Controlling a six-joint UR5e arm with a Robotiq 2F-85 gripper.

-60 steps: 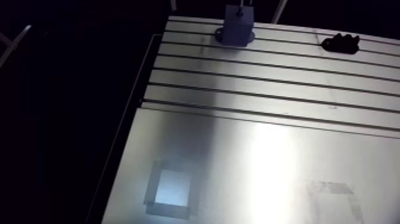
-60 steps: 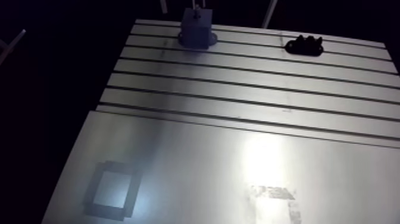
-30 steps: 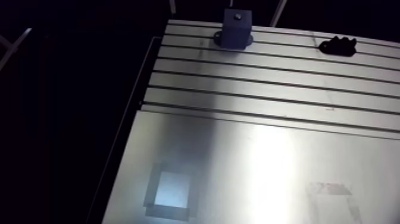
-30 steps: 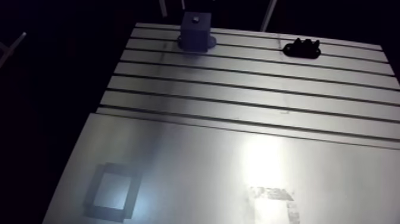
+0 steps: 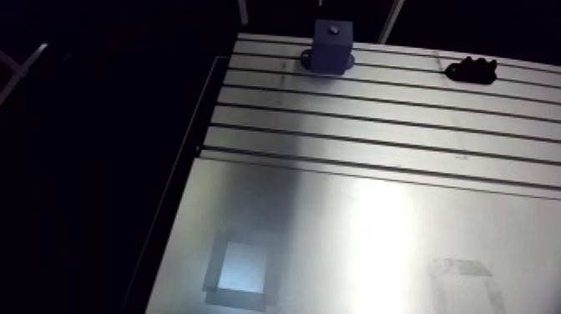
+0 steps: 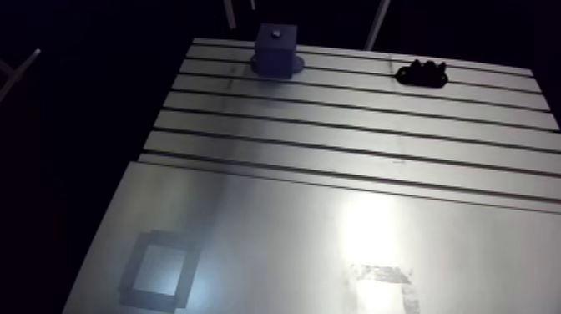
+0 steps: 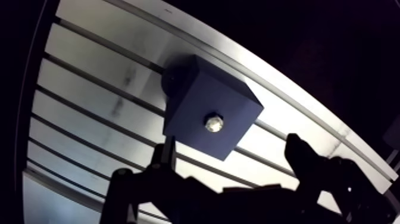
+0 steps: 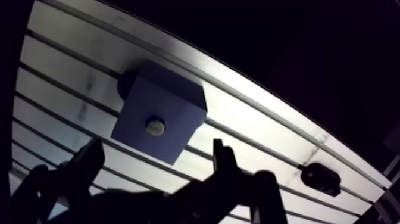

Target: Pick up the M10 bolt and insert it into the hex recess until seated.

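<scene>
Filling most of the arm view, the slotted surface point(image 5: 376, 125) carries a blue block point(image 5: 332, 46) at upper centre and a black part point(image 5: 472, 70) at upper right. The jaws stand spread and empty, the block ahead of them. The bolt point(image 7: 213, 123) sits in the block's top face.

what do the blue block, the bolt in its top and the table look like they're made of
Blue block: probably plastic, perhaps printed. It is matte and evenly coloured, with no glint.
Bolt: metal, since its head shines bright and silvery.
Table: looks like bare aluminium, brushed grey with soft glare and straight slots.
</scene>
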